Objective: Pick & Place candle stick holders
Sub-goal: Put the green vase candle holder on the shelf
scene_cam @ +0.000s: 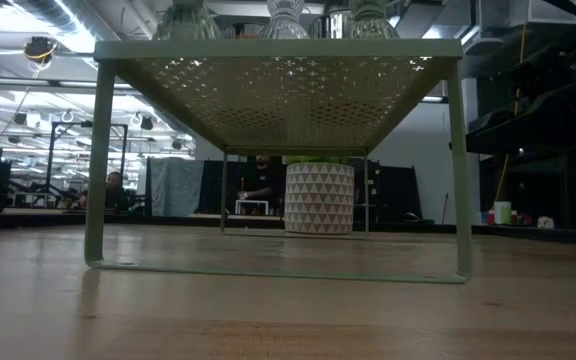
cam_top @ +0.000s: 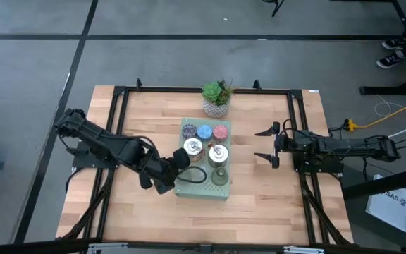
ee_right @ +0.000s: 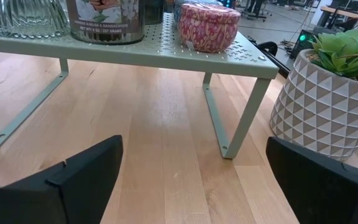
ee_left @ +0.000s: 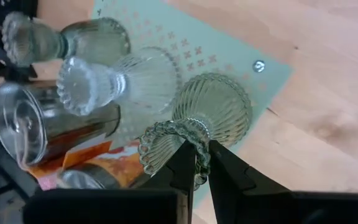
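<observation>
A pale green perforated shelf (cam_top: 201, 189) stands mid-table with the candle stick holders and other things on top: purple (cam_top: 189, 130), blue (cam_top: 204, 131) and pink (cam_top: 220, 131) tins at the far side, two shiny silver jars (cam_top: 193, 147) (cam_top: 218, 152), and an olive-green glass holder (cam_top: 219, 175). My left gripper (cam_top: 180, 166) is over the shelf's near left part, shut on a ribbed green-tinted glass holder (ee_left: 197, 118). My right gripper (cam_top: 268, 144) stands open at the table's right side, touching nothing. My left gripper pinches the glass holder's beaded top rim (ee_left: 199, 155), one finger inside the cup and one outside. The fingers slant down from the table's left far side. The holder's wide ribbed foot (ee_left: 219, 106) is at the shelf top near a corner; I cannot tell whether it rests there.
A succulent in a white patterned pot (cam_top: 217, 99) stands just beyond the shelf's far edge. Two more glass holders (ee_left: 123, 81) (ee_left: 73, 40) and a silver jar (ee_left: 36, 124) crowd close to the held one. Bare wood lies to the shelf's left, right and near side.
</observation>
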You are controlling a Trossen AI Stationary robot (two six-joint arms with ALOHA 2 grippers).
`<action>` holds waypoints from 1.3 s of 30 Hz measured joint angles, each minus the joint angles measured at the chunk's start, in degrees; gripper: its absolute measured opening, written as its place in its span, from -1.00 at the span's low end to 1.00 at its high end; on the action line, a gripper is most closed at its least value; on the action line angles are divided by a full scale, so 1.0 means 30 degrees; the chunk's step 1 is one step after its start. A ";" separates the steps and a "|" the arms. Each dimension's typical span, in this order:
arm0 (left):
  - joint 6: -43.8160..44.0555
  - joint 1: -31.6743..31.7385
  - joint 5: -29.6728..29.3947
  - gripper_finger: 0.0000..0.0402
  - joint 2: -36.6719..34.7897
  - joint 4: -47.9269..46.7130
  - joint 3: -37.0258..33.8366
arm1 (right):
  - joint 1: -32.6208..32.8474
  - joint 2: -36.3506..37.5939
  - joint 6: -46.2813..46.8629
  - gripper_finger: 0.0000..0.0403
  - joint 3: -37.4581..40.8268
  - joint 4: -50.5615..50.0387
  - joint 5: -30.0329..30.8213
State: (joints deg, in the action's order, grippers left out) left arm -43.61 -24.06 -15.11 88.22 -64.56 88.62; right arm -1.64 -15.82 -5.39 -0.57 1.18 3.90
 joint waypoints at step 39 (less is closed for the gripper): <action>0.4226 0.1946 0.2339 -0.77 0.0249 0.0096 0.0168 | -0.0003 0.0002 0.0000 0.98 -0.0003 -0.0002 0.0000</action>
State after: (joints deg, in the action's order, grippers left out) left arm -30.93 -18.22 -8.09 88.97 -64.27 89.12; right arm -1.65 -15.81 -5.39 -0.58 1.17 3.90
